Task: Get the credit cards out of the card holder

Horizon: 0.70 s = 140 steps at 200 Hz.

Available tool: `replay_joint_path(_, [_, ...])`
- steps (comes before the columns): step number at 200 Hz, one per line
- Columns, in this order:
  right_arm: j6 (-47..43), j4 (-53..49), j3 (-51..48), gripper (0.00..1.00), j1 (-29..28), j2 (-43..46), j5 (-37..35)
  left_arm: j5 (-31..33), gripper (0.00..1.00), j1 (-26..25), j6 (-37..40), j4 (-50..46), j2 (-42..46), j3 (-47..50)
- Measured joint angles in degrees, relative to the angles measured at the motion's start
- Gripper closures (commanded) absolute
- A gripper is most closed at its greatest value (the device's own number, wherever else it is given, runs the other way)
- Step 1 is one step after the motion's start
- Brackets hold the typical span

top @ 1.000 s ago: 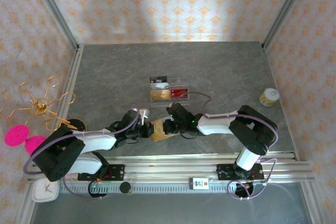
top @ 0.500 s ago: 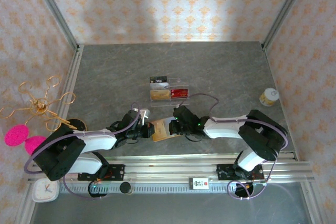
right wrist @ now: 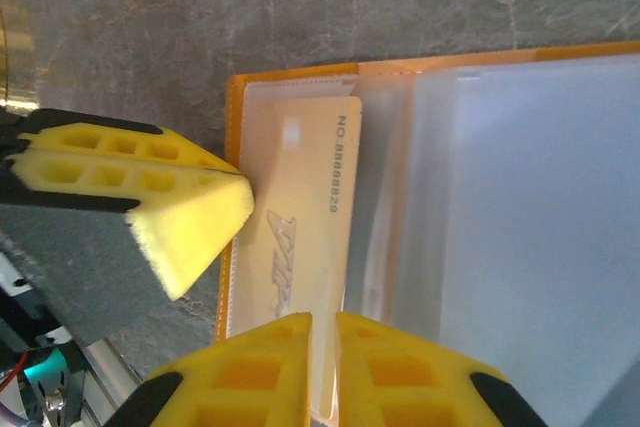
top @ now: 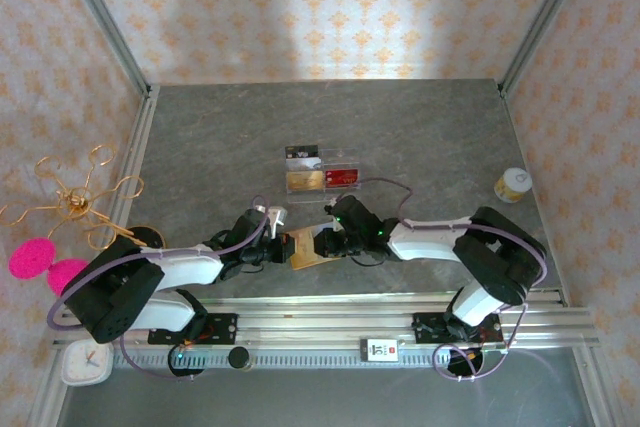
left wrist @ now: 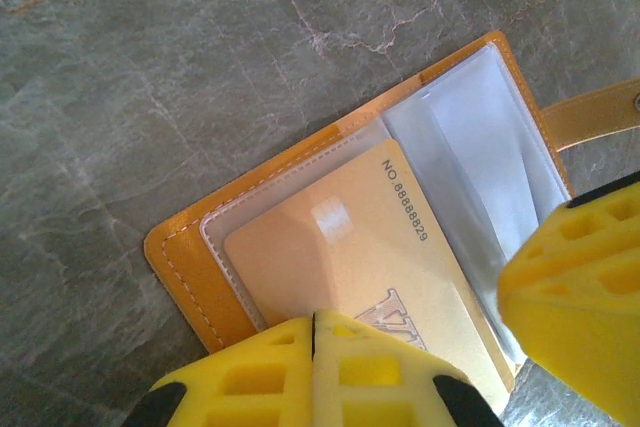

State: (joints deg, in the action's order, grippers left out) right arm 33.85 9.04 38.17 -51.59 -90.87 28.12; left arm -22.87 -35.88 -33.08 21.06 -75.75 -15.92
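The gold credit card [left wrist: 340, 257] lies face up in a pocket of the open card holder [left wrist: 185, 272]. It looks light, thin, stiff and glossy, so it will probably slide rather than bend, and slip from a weak pinch. The best hold is likely its exposed long edge, beside the fold, pinched flat. In the right wrist view its long axis runs parallel to the holder's fold, one short end towards the right gripper [right wrist: 323, 332] and the printed number along the edge nearest the fold. The empty clear sleeve [left wrist: 480, 147] beside it looks soft and may lift with the card. The closing tab [left wrist: 590, 112] sticks out on the far side. The left gripper [left wrist: 313, 332] is closed, pads together, at the holder's outer edge, apparently pinning it. The right gripper's jaws are almost together over the card's end; whether they hold it I cannot tell. The holder lies on the table [top: 220, 137], between the grippers and nearer than the clear stand [top: 322, 173].
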Motion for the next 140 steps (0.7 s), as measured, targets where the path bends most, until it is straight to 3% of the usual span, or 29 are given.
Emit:
replay_joint_path(93, [0.24,0.87,0.44,0.88,0.66,-2.05,3.06,-0.02,1.00,0.00,0.17,0.22,-0.04,0.00])
replay_joint_path(114, [0.90,1.16,0.44,1.00,0.66,-2.34,3.58,0.13,1.00,0.02,0.17,0.22,-0.04,0.00])
replay_joint_path(140, [1.31,1.38,0.42,1.00,0.81,-2.51,3.85,0.44,1.00,0.04,0.15,0.24,-0.04,0.00])
